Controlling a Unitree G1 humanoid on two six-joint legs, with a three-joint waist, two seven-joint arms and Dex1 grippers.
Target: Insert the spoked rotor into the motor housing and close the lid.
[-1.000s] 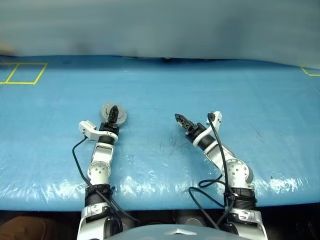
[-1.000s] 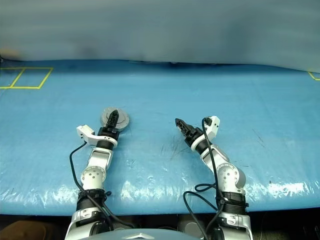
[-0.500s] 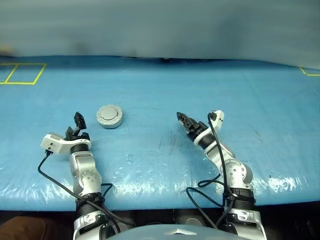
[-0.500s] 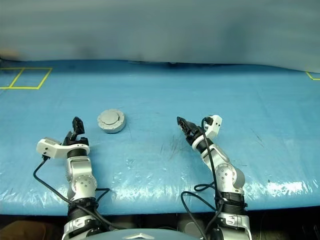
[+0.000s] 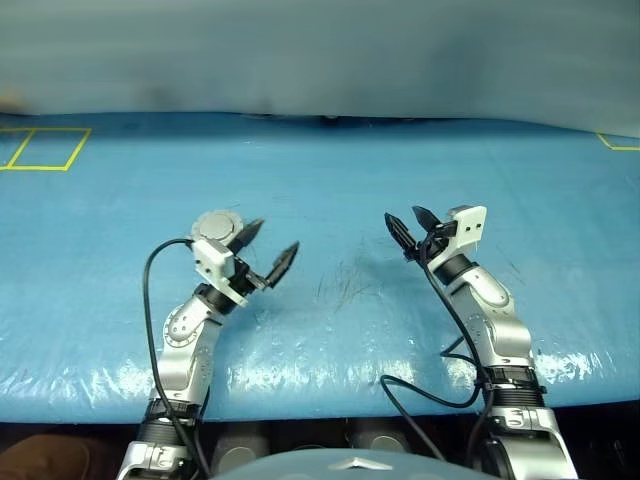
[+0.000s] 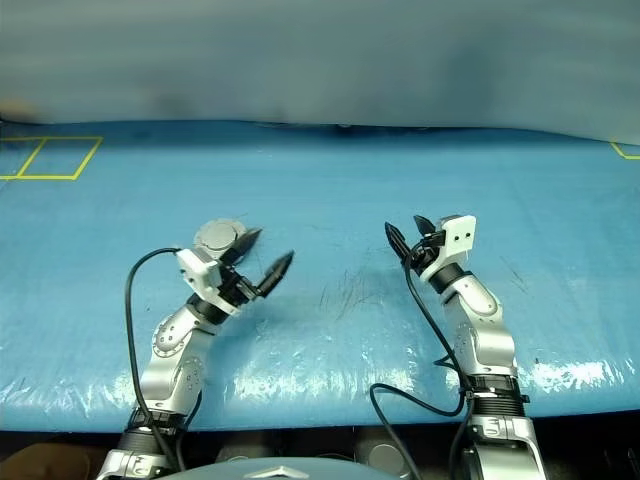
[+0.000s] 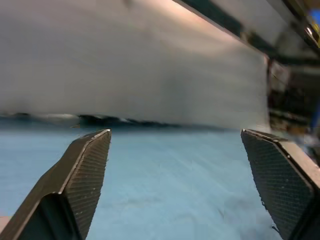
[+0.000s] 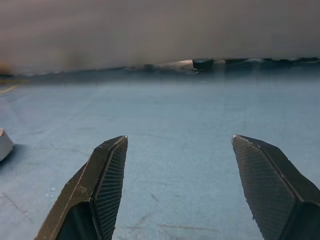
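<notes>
The left gripper [image 5: 268,249] hangs above the blue table cover [image 5: 330,180] with its two black fingers [image 7: 82,170] spread wide and nothing between them. Just behind its wrist, on the far side, sits the closed motor housing [image 5: 213,224], its plain silver lid [image 6: 219,235] facing up. Well apart to the right, the right gripper [image 5: 408,225] also stands open and empty, raised over the cover, its fingers [image 8: 107,175] pointing across bare blue sheet.
</notes>
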